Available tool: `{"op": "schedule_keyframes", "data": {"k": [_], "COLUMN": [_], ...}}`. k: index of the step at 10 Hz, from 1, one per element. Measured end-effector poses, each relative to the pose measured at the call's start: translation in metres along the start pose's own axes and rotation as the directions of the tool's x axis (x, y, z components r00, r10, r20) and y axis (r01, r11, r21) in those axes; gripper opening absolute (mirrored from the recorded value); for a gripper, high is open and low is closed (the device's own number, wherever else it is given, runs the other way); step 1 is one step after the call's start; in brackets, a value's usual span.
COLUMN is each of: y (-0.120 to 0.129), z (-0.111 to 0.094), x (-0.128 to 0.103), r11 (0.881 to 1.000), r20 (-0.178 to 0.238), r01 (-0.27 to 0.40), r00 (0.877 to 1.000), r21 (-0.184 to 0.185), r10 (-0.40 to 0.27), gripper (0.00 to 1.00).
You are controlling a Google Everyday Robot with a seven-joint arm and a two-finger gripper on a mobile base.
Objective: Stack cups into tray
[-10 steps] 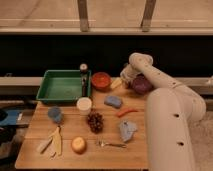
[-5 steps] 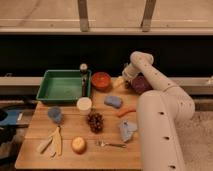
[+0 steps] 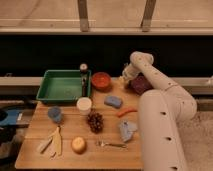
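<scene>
Gripper [image 3: 125, 79] hangs beside rounded purple bowl [image 3: 142, 85], apart from rectangular green tray [image 3: 62, 86].

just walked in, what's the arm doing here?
The robot arm reaches over the far right side of the wooden table, with its pincer down beside the purple bowl, away from both cups. The white cup stands mid-table just in front of the green tray, and the blue-grey cup is nearer the left edge. Neither cup is in the tray yet, so nothing is stacked.
</scene>
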Motion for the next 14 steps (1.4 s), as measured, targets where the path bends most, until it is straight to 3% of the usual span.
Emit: {"op": "schedule_keyframes", "data": {"k": [3,4,7,10,14], "y": [-0.002,-0.002,-0.004,-0.005,0.006], "z": [-0.002,-0.002,-0.005,-0.019,-0.066], "x": [0.007,0.01,0.016,0.012,-0.013], "r11": [1.0,1.0,1.0,0.999,0.998], "r20": [-0.002,-0.004,-0.007,0.009,0.112], "r01": [-0.008,-0.007,-0.006,-0.02,-0.017], "r00": [1.0,1.0,1.0,1.0,0.994], "r21": [-0.005,-0.007,0.002,0.043,0.053], "r10": [0.008,0.007,0.006,0.02,0.011], "gripper": [0.04,0.0,0.0,0.0,0.0]}}
